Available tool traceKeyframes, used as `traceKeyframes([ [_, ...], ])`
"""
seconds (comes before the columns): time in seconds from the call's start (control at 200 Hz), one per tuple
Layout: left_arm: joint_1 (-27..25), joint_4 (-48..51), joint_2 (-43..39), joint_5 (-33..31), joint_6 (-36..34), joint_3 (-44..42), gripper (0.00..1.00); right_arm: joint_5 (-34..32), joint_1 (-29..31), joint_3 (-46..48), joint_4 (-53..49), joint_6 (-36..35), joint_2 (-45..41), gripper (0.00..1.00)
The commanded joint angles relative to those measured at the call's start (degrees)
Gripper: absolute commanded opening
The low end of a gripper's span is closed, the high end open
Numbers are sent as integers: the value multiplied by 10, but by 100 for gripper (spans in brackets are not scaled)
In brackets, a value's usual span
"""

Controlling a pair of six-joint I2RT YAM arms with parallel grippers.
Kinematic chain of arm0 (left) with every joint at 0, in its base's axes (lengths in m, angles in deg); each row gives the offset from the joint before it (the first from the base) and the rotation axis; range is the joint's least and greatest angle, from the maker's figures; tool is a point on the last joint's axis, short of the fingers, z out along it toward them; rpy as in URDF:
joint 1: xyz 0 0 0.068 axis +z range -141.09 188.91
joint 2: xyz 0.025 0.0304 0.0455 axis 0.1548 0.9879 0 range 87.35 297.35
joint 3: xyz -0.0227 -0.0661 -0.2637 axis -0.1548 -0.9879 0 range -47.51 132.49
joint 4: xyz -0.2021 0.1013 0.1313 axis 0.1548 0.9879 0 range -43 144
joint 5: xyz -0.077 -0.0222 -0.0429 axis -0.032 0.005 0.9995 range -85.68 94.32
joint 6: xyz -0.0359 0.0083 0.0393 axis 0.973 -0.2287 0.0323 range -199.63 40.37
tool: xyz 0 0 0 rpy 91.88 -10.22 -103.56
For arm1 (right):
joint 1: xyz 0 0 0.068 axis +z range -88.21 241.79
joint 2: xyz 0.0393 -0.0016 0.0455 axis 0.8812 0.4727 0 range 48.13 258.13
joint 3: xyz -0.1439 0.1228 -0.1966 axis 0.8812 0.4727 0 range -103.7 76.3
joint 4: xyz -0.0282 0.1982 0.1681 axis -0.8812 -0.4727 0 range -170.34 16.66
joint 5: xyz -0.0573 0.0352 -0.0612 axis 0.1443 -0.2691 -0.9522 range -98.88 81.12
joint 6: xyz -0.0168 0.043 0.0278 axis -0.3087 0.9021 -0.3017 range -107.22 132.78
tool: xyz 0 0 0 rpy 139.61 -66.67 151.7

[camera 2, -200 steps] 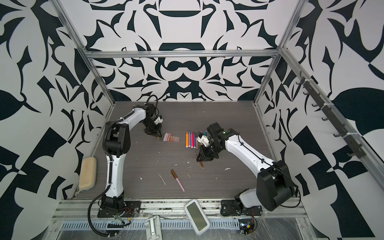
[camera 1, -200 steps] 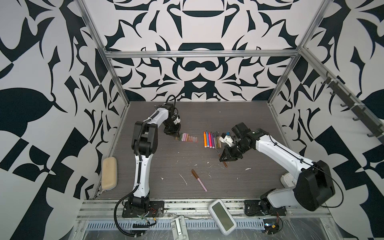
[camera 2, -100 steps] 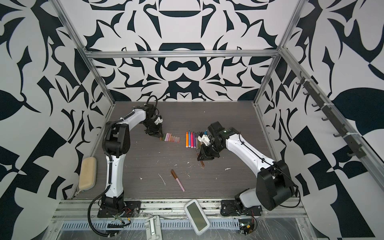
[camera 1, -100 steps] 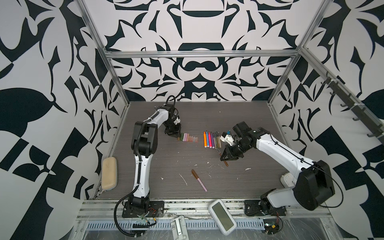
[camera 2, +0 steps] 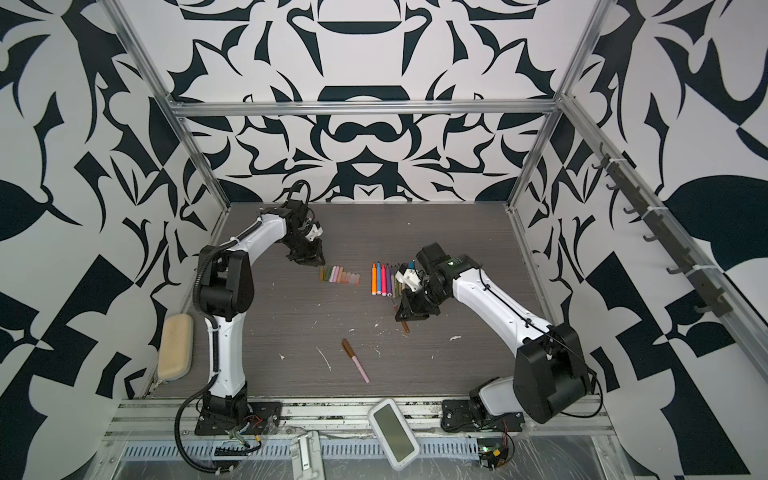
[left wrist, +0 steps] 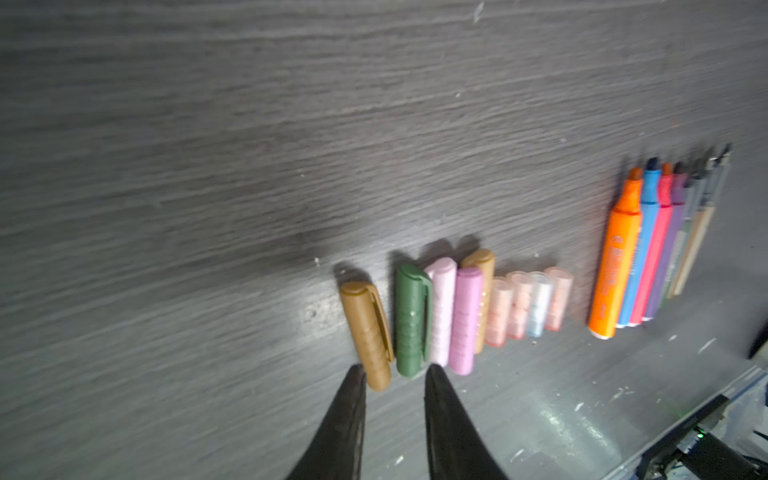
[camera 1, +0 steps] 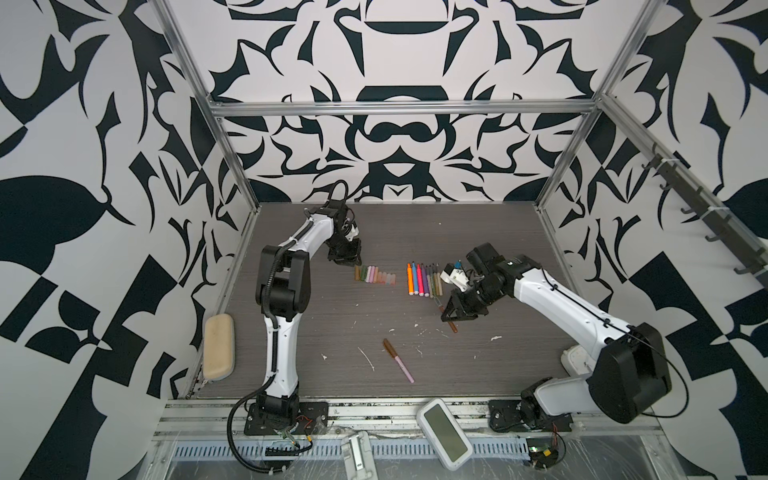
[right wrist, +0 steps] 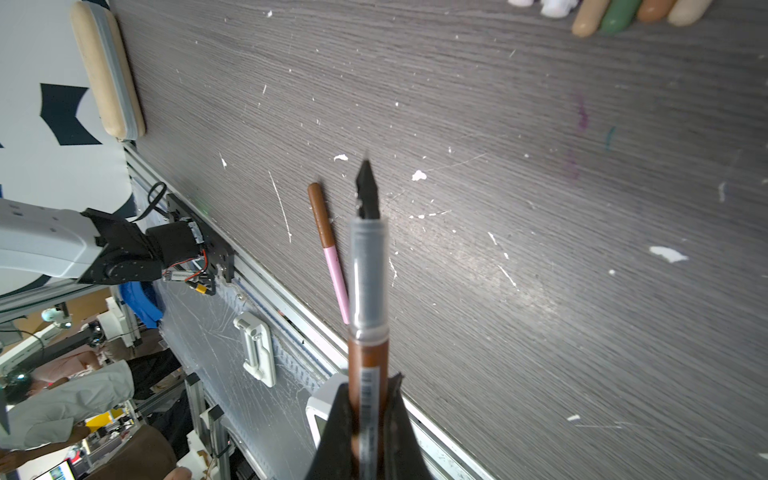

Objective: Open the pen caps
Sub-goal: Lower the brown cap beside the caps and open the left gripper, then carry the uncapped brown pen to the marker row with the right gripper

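Several pen caps (camera 1: 374,275) (camera 2: 338,275) lie in a row on the dark table. A tan cap (left wrist: 368,332) is the end one, beside a green cap (left wrist: 411,324). My left gripper (left wrist: 395,372) (camera 1: 352,262) (camera 2: 316,262) hovers open just over the tan cap's end, holding nothing. To the right lies a row of uncapped pens (camera 1: 422,279) (camera 2: 384,279) (left wrist: 615,266). My right gripper (right wrist: 368,388) (camera 1: 449,316) (camera 2: 402,316) is shut on a brown pen (right wrist: 368,357) with a bare dark tip. A pink pen (camera 1: 398,360) (camera 2: 355,360) (right wrist: 330,245) with its brown cap on lies near the front.
A beige case (camera 1: 218,352) rests at the table's left edge. A white device with a grey screen (camera 1: 444,432) sits on the front rail, beside a small white clip (camera 1: 357,457). White flecks (camera 1: 368,359) dot the table.
My left gripper's jaws have parted, and the tan cap now lies at the left end of the cap row. The right arm has barely moved with its pen.
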Motion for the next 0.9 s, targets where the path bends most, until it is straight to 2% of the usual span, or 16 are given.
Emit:
traceKeyframes([
  [0.0, 8, -17, -43, 28, 18, -12, 27, -18, -21, -29, -11, -25, 6, 0],
  [0.155, 32, -114, -99, 72, 78, -92, 27, -43, -68, -58, 18, -43, 65, 0],
  [0.245, 54, -128, -111, 84, 111, -125, 17, -58, -103, -65, 60, -32, 105, 0],
  [0.35, 66, -134, -128, 89, 119, -161, 13, -81, -128, -82, 100, -23, 166, 0],
  [0.55, 66, -155, -167, 97, 116, -222, 12, -58, -139, -127, 173, 15, 272, 0],
  [0.74, 66, -201, -203, 121, 130, -274, 12, -59, -139, -159, 203, 44, 323, 0],
  [0.895, 68, -196, -201, 121, 139, -282, 12, -59, -139, -154, 214, 53, 341, 0],
])
